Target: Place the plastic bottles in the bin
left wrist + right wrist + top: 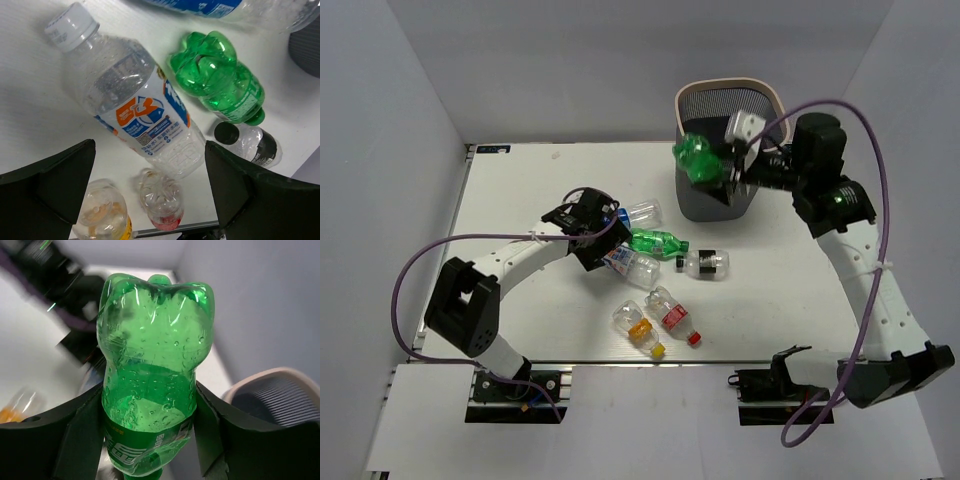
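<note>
My right gripper [720, 168] is shut on a green bottle [696, 160], held in the air at the left front of the bin [720, 88]. In the right wrist view the green bottle [152, 365] sits base-up between both pads, with the bin's rim [280, 376] to its right. My left gripper [594, 236] hangs open above a clear bottle with a white-blue label [135, 107], touching nothing. Around it lie a second green bottle [220, 80], a black-capped bottle [252, 144], a red-labelled one [162, 200], a yellow-orange one [102, 212] and a blue-labelled one [220, 6].
The loose bottles cluster mid-table, between the left arm and the table's front edge [620, 362]. Grey walls close in the back and both sides. The right arm's purple cable [865, 120] loops over beside the bin.
</note>
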`<action>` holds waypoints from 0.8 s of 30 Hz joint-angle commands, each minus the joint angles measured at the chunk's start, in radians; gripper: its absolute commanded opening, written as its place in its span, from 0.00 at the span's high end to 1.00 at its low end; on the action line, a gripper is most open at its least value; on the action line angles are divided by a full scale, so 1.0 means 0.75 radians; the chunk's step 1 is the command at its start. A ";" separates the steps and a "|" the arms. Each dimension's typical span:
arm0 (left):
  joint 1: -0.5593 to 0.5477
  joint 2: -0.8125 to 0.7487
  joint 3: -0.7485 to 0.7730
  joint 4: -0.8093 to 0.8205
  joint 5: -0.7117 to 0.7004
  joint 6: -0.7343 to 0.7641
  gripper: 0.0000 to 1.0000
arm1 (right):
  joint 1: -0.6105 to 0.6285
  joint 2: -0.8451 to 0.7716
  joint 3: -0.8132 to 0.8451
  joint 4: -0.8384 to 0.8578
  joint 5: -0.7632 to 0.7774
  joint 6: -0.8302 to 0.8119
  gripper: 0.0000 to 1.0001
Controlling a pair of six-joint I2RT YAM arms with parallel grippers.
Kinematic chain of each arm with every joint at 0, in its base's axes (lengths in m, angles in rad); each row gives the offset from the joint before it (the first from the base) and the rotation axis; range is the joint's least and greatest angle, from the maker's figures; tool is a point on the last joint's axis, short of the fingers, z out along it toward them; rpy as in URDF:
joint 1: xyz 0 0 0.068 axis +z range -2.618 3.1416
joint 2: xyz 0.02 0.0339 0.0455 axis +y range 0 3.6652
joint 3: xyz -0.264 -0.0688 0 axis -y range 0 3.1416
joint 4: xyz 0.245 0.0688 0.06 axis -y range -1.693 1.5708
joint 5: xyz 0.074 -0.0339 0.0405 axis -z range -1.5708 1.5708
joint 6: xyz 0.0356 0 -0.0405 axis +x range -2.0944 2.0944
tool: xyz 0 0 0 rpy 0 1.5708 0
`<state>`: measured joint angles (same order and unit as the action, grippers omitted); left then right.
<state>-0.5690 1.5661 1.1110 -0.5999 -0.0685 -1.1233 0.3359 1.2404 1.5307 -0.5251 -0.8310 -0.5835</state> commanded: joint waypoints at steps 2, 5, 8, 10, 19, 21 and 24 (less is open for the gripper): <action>-0.021 -0.022 0.000 -0.059 -0.027 -0.044 0.00 | 0.002 0.109 0.117 0.573 0.214 0.444 0.93; -0.033 -0.008 -0.001 -0.045 -0.027 -0.057 0.00 | -0.008 0.224 0.127 0.767 0.500 0.504 0.93; -0.033 0.008 -0.001 -0.045 -0.040 -0.057 0.00 | -0.022 0.328 0.129 0.843 0.682 0.494 0.93; -0.045 0.008 -0.001 -0.027 -0.052 -0.071 0.00 | -0.029 0.401 0.135 0.839 0.750 0.467 0.89; -0.070 0.104 0.026 -0.014 -0.119 -0.085 0.00 | -0.120 0.494 0.203 0.712 0.697 0.567 0.10; -0.082 0.117 0.026 -0.014 -0.148 -0.085 0.00 | -0.145 0.411 0.148 0.747 0.673 0.616 0.10; -0.094 0.167 0.026 -0.002 -0.197 -0.098 0.00 | -0.174 0.290 0.097 0.710 0.501 0.686 0.10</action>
<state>-0.6270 1.6680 1.1114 -0.5976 -0.1501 -1.1870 0.2245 1.6135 1.6165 -0.0479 -0.3401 -0.1459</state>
